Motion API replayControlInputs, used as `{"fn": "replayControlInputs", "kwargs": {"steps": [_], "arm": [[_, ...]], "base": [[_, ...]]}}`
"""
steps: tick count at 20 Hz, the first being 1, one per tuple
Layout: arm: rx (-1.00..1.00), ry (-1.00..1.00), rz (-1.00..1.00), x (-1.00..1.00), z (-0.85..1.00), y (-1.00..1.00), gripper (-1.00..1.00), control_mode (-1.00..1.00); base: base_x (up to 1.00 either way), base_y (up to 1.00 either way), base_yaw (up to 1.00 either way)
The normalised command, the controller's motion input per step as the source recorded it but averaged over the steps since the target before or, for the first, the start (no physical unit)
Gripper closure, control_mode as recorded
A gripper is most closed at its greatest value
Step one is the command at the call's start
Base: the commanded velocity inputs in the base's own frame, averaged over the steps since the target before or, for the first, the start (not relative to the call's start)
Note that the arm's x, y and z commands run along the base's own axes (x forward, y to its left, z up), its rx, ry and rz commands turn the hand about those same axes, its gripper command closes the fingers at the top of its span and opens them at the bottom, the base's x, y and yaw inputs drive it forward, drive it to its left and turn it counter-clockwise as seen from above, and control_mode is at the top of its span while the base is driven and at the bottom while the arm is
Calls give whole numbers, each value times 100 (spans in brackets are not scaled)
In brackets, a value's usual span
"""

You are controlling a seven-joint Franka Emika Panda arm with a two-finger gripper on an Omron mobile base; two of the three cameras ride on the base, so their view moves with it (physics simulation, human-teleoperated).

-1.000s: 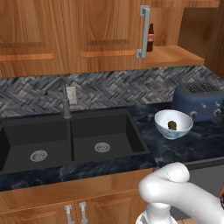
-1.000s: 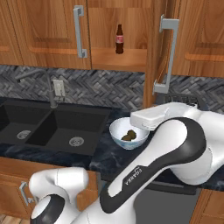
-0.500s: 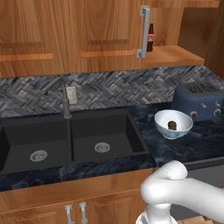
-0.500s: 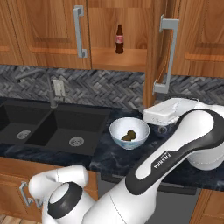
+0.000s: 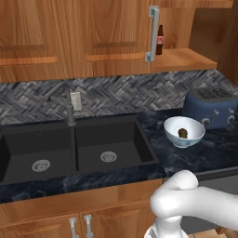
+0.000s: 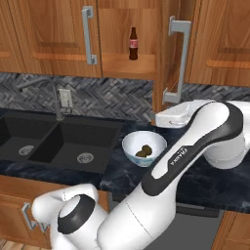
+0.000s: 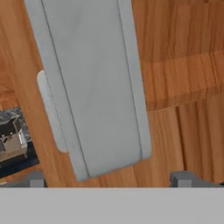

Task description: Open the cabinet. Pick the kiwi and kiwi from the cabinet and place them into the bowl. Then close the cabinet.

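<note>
The cabinet (image 6: 129,63) has its left door shut and its right door swung open, edge-on in the right base view. On that open door is the long silver handle (image 6: 178,58), which looms large in the hand view (image 7: 92,87). My gripper (image 7: 109,179) is open right in front of the handle, a fingertip (image 7: 183,178) on each side of its lower end, gripping nothing. My white hand (image 6: 172,116) sits just below the handle's foot. The pale bowl (image 6: 144,146) (image 5: 184,131) stands on the counter with the kiwis (image 6: 143,151) (image 5: 182,133) lying inside it.
A cola bottle (image 6: 133,44) stands on the open cabinet shelf. A blue toaster (image 5: 211,107) sits right of the bowl. The black double sink (image 5: 74,148) with its faucet (image 5: 69,109) lies to the left. The shut door's handle (image 6: 88,34) hangs left of the bottle.
My hand has left the spot beside the bowl and risen a little to the foot of the open door's handle, while the elbow has swung out to the right.
</note>
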Motion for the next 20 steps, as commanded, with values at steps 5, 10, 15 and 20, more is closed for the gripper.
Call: {"fn": "replayControlInputs", "kwargs": {"steps": [5,10,15,20], "arm": [[0,-15,-22,80,-14,100,-100,-100],[0,-12,-16,52,-8,94,-100,-100],[3,-10,-28,100,-14,93,-100,-100],[22,0,-29,100,-9,25,-100,-100]], "base": [[0,0,0],[0,0,0],[0,0,0],[0,0,0]]}}
